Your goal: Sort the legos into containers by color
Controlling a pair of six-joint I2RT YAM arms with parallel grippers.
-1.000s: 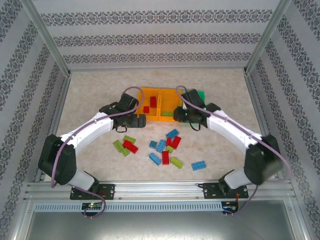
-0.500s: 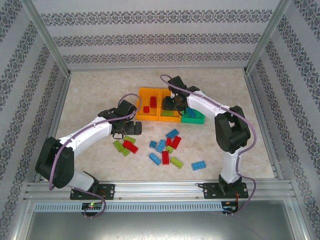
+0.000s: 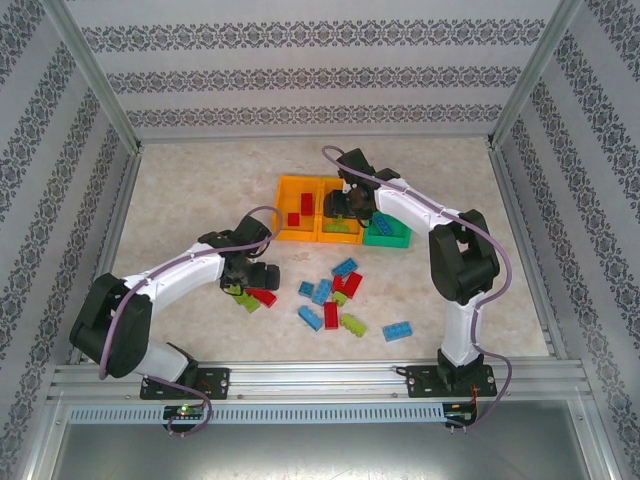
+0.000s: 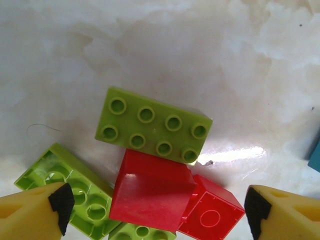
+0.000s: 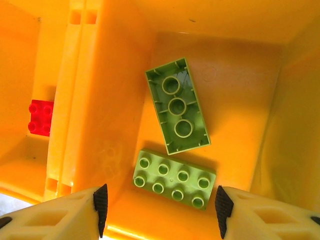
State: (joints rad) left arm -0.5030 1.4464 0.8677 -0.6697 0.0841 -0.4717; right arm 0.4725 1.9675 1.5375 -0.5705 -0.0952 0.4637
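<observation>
My left pincer hangs low over the counter, its fingers spread wide and gripping nothing. Between them lies a red lego; I cannot tell whether either pad touches it. A second red lego butts against it on my right finger's side. Just ahead of the fingertips a lime lego lies studs up, against the red one's far edge. By my left finger an upturned lime lego lies hollow side up, partly under that finger.

My right pincer is also spread and empty, poised over the middle container, which is orange. On its floor, just ahead of the fingertips, a studded lime lego lies face up. Further ahead a hollow lime lego lies upside down. Past the wall on the left finger's side, the left container, also orange, holds a small red lego.

From above, the green container sits just right of my right pincer. The loose legos, blue, red and lime, lie on the counter to the right of my left pincer.
</observation>
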